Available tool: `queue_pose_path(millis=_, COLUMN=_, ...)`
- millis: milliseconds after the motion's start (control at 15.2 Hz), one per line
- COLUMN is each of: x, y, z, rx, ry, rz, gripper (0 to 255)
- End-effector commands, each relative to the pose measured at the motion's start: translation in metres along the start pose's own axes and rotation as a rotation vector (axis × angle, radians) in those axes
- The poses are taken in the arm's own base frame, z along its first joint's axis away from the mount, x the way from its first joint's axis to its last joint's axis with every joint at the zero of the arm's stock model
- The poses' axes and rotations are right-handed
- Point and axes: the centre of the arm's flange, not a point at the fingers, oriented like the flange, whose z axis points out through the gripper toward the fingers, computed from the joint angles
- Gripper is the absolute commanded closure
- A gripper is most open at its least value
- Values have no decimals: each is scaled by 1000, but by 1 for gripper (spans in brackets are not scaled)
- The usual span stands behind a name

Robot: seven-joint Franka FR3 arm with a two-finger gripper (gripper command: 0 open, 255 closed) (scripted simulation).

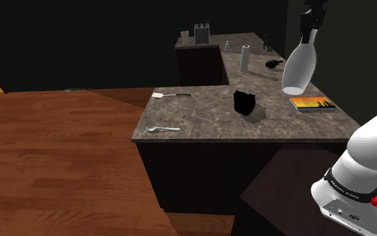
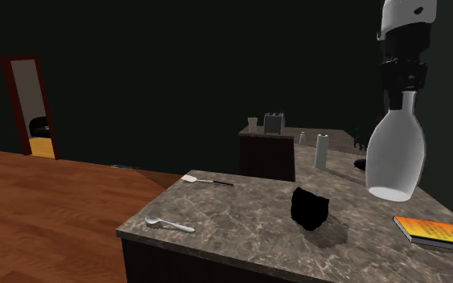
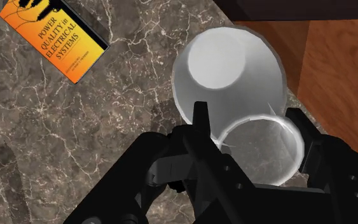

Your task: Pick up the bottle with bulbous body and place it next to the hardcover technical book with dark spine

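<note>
**Ops:** Where's the bottle sitting?

**Me:** It isn't sitting. I'm seeing the white bulbous bottle hanging in the air above the marble counter, neck up. The gripper is clasping its neck, with the fingers closed on it.

**Ops:** And the book?

**Me:** The orange-covered book is lying flat on the counter near the stand-side edge. In the shoulder view the bottle is hovering just up and left of it. A black lump is sitting mid-counter, apart from the book. A spoon and a spatula are lying toward the shoulder view's left edge.
</note>
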Motion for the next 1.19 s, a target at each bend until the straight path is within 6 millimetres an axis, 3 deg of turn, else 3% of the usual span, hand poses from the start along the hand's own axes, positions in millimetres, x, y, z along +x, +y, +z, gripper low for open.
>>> queue_pose_path(millis=0, x=-20, y=17, z=-9, rx=0, ry=0, rz=-1, gripper=255)
queue_pose_path(millis=1122, x=-194, y=149, z=-61, rx=0, ry=0, rz=-1, gripper=255)
